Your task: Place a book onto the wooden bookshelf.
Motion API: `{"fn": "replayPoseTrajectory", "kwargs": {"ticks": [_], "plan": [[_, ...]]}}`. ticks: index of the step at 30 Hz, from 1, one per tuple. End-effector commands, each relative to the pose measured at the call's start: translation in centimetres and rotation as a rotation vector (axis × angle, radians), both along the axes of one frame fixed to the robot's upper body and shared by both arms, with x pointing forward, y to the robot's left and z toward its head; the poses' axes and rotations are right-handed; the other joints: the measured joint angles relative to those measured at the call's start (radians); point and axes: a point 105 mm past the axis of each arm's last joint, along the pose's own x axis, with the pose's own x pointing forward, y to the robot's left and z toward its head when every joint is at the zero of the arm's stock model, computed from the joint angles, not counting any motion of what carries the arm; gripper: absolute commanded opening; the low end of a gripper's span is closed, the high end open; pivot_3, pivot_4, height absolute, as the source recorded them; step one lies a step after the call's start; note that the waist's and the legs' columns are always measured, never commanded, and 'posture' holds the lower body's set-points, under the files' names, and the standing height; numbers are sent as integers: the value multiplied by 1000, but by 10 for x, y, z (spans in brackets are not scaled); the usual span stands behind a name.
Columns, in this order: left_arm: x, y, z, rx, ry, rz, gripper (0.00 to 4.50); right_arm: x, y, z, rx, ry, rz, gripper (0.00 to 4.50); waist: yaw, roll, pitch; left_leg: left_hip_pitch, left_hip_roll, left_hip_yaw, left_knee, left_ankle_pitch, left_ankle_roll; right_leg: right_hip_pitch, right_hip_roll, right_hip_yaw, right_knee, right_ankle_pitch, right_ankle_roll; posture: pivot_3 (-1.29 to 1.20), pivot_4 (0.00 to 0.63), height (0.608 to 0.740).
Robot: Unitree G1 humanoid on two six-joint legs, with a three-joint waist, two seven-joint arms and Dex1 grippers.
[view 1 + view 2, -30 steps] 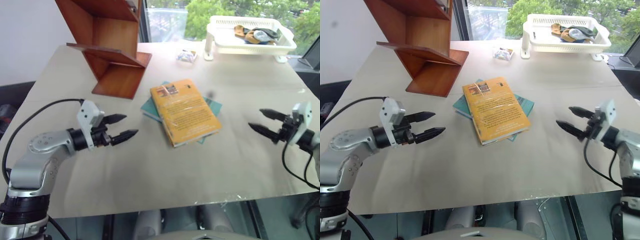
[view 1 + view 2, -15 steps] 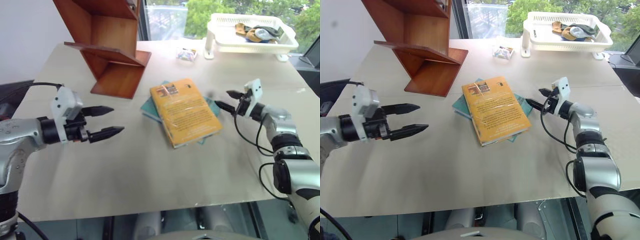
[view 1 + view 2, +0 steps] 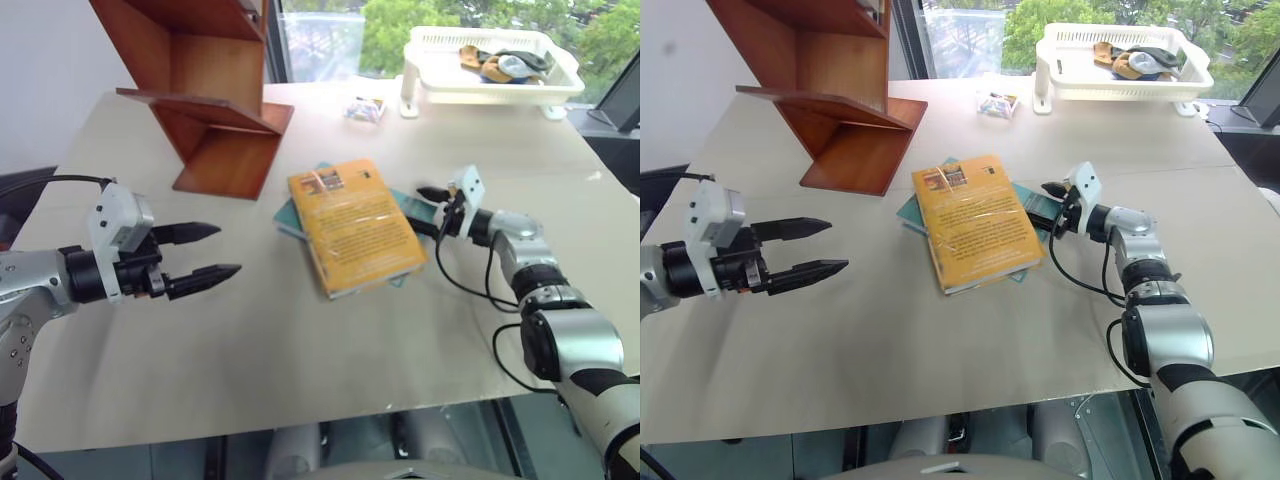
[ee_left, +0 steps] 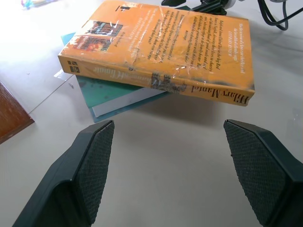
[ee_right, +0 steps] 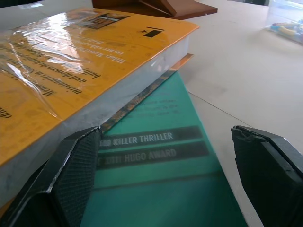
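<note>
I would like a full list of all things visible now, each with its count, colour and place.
book: one, orange-yellow, middle of the table, lying on the teal book.
teal book: one, under the orange-yellow one, sticking out at its edges.
wooden bookshelf: one, reddish-brown, far left of the table.
basket tray: one, white, far right corner, holding some cloth items.
small packet: one, clear with coloured contents, between bookshelf and tray.
table: one, beige.
left tool: one, black fingers, open, left of the books, apart from them.
right tool: one, black fingers, open, at the right edge of the books.
</note>
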Motion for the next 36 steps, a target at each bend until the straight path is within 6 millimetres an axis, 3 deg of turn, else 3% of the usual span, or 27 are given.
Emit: {"fn": "replayPoseTrajectory", "kwargs": {"ticks": [1, 23, 36], "plan": [[-2, -5, 4, 4, -32, -11, 3942, 1, 16, 21, -1, -81, 59, 4500, -1, 0, 0, 0, 0, 0, 0, 0, 0, 0, 0, 0, 0, 0, 0, 0, 150, 740], [0, -4, -6, -15, -3, 10, 3942, -3, 53, 21, 16, -91, 135, 4500, -1, 0, 0, 0, 0, 0, 0, 0, 0, 0, 0, 0, 0, 0, 0, 0, 150, 740], [2, -6, -7, -17, -1, 8, 3942, -5, 56, 24, -52, -162, 159, 4500, -1, 1, 0, 0, 0, 0, 0, 0, 0, 0, 0, 0, 0, 0, 0, 0, 150, 740]]}}
